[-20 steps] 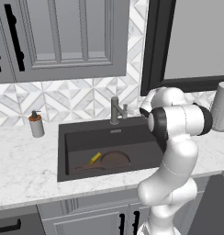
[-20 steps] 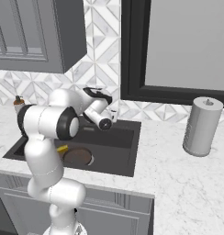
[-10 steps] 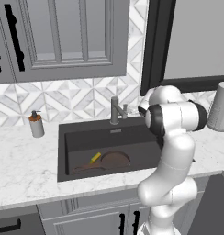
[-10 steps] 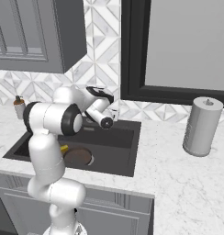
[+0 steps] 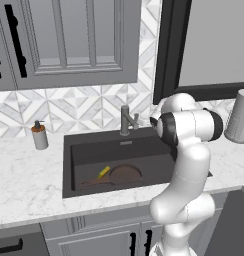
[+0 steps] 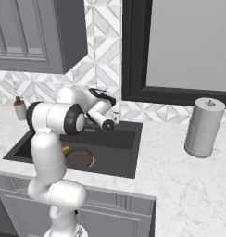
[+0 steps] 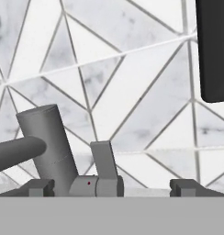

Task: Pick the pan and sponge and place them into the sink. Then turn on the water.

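Claw tips sit well apart in my hand view, spread wide with nothing held between them. Straight ahead stands the grey faucet, its spout reaching off to the left, and its small flat lever rises between my fingertips, against the patterned tile wall.

From the left base view, my arm hides the claw as it reaches toward the faucet at the sink's back edge. The pan lies on the floor of the black sink, handle pointing left, with the sponge just beside its left rim. A soap bottle stands on the bench near the back edge, left of the sink.

From the right base view, my claw hovers over the sink's back edge. A paper towel roll stands on the bench at the right.
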Robot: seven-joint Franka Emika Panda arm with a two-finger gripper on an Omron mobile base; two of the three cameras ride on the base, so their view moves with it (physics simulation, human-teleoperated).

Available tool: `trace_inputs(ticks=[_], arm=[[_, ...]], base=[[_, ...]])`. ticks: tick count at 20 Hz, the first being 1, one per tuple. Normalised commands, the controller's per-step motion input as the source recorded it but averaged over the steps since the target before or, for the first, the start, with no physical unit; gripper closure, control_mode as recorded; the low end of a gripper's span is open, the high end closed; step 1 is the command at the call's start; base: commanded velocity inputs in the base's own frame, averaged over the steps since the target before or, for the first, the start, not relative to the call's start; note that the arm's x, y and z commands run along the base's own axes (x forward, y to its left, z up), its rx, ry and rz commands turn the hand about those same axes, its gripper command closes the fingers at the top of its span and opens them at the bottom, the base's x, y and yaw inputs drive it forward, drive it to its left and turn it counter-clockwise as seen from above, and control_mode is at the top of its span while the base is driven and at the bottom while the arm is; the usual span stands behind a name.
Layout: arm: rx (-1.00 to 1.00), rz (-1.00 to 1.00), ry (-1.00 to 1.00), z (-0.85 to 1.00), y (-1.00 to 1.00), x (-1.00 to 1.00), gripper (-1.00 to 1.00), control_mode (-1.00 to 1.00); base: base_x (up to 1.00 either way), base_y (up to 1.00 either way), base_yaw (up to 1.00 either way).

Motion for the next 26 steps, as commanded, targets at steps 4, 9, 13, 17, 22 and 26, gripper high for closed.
trace_inputs(ticks=[4, 9, 13, 17, 22, 26], arm=[[0.00, 0.00, 0.00, -0.08, 0.02, 0.12, -1.00, -1.00], [0.00, 0.00, 0.00, 0.00, 0.10, 0.19, -1.00, -1.00], [0.00, 0.00, 0.00, 0.00, 0.07, 0.19, -1.00, -1.00], [0.00, 0.00, 0.00, -0.02, 0.00, 0.13, -1.00, -1.00], [0.00, 0.00, 0.00, -0.06, 0.00, 0.10, -1.00, -1.00], [0.00, 0.00, 0.00, -0.10, 0.00, 0.15, -1.00, -1.00]], base=[[0.00, 0.00, 0.00], [0.00, 0.00, 0.00], [0.00, 0.00, 0.00], [0.00, 0.00, 0.00], [0.00, 0.00, 0.00], [0.00, 0.00, 0.00]])
